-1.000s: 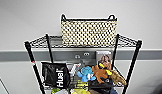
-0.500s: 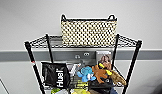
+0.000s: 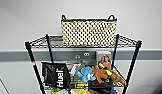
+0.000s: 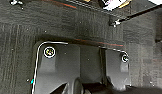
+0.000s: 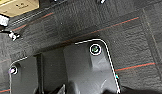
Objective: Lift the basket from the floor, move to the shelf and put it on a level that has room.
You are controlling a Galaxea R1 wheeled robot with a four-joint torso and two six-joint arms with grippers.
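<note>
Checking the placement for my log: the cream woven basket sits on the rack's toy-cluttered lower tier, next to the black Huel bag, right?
Not quite. The head view shows the cream woven basket on the bare uppermost tier of the black wire rack. The black Huel bag sits on the cluttered tier below, with the toys.

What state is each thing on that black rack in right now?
basket: upright on the top tier, nothing gripping it
top tier: bare except for the basket
black Huel bag: standing on the tier below
blue toy: lying beside a brown plush toy
carpet: dark tiles under both wrists
</note>
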